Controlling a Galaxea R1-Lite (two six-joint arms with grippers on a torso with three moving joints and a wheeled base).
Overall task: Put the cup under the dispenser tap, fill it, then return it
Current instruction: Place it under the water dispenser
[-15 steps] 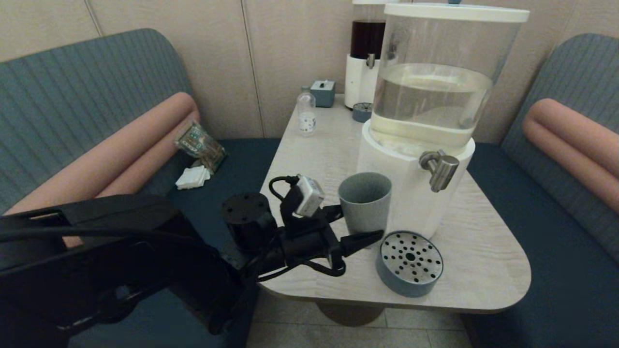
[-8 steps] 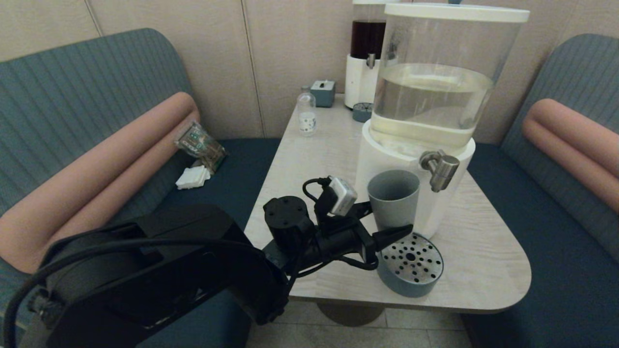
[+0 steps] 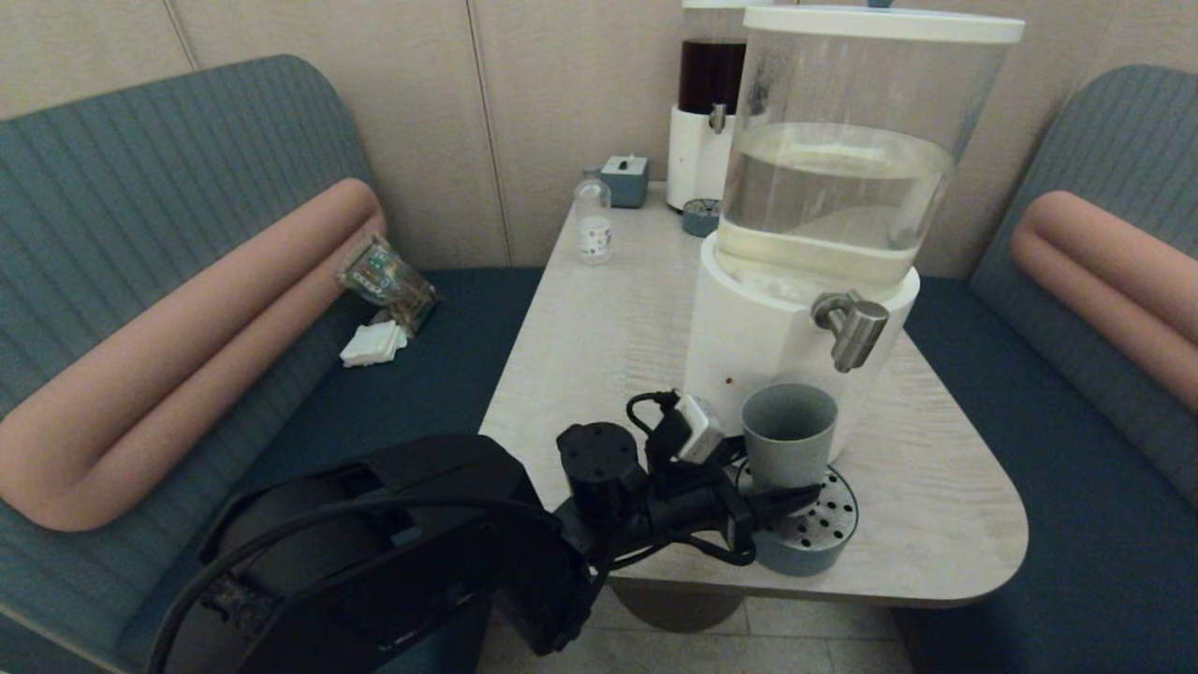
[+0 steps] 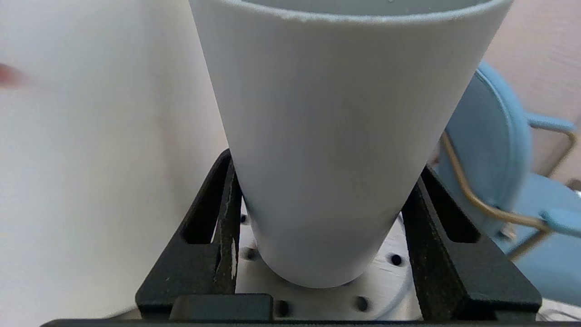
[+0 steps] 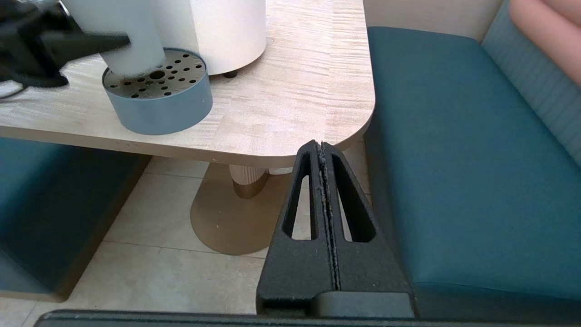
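Note:
The grey-blue cup (image 3: 789,435) stands upright over the perforated steel top of the blue drip tray (image 3: 812,538), close against the white base of the big clear-tank dispenser (image 3: 749,328). The steel dispenser tap (image 3: 852,329) hangs above it, slightly to the right of the cup's rim. My left gripper (image 3: 772,487) is shut on the cup low down. In the left wrist view the cup (image 4: 345,136) fills the space between both black fingers (image 4: 218,227); its base is at the tray, touching or not I cannot tell. My right gripper (image 5: 321,145) is shut and empty, parked below the table's front right corner.
Further back on the table (image 3: 599,318) are a small clear bottle (image 3: 593,225), a blue box (image 3: 624,180), and a dark-liquid dispenser (image 3: 709,103) with its own small tray (image 3: 700,217). Benches flank the table; a packet (image 3: 387,279) and white napkins (image 3: 372,344) lie on the left bench.
My left arm has carried the cup to the right and down, from beside the dispenser base to over the drip tray below the tap.

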